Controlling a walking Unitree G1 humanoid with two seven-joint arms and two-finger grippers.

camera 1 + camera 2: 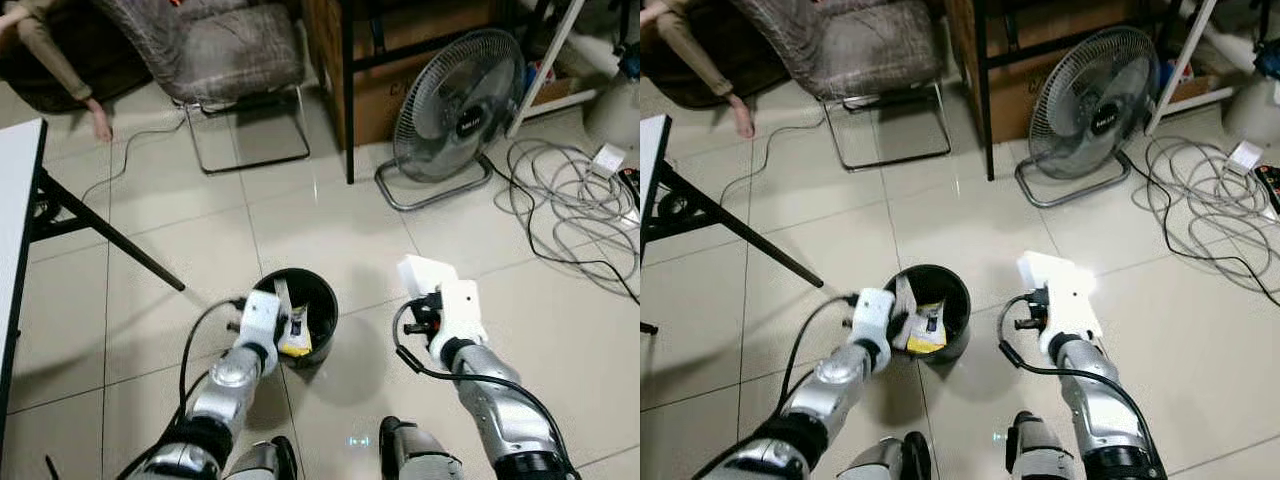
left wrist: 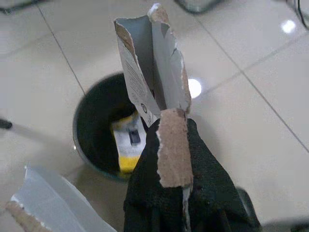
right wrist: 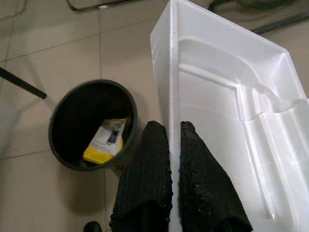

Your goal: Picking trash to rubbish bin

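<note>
Yellow packet (image 3: 107, 140) already in bin (image 1: 325, 300); your left gripper (image 2: 171, 159) pinches torn carton (image 2: 149, 63) over it; right gripper (image 3: 174, 145) clamps white plastic tray (image 3: 231, 111), both undropped

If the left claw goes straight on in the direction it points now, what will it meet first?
Most likely the black rubbish bin. The left claw, shut on a torn cardboard piece, points over the bin's near rim, where a yellow package lies inside. Depth is unclear, so it might pass just over the rim to the tiled floor.

A pale tiled floor (image 1: 330, 230) is seen. A black rubbish bin (image 1: 322, 300) is stood on it near the middle; a fan (image 1: 455, 110) and coiled cables (image 1: 570, 200) are set far right.
</note>
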